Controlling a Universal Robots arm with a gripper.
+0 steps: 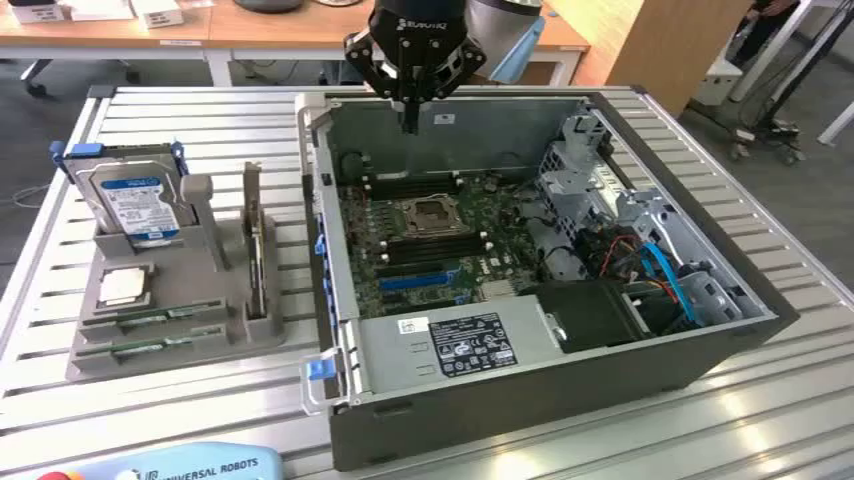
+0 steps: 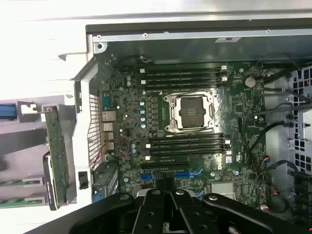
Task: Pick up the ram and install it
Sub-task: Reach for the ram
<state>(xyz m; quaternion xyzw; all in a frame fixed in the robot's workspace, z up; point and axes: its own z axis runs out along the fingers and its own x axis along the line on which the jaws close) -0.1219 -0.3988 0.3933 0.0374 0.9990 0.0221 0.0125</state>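
Two green ram sticks point(image 1: 150, 317) lie flat in the front slots of a grey holder point(image 1: 200, 345) at the exterior view's left; both also show in part in the wrist view. My gripper point(image 1: 410, 122) hangs over the far side of the open computer case point(image 1: 534, 400), well away from the holder. Its fingers are shut together with nothing between them, and my gripper point(image 2: 168, 191) points down at the motherboard. The dark memory slots point(image 2: 187, 144) beside the processor socket point(image 2: 191, 112) stand empty.
The holder also carries a hard drive point(image 1: 134, 200), a silver processor chip point(image 1: 123, 287) and an upright expansion card point(image 1: 252, 240). Cables and a drive cage point(image 1: 641, 260) fill the case's right side. A teach pendant point(image 1: 174, 465) lies at the slatted table's front edge.
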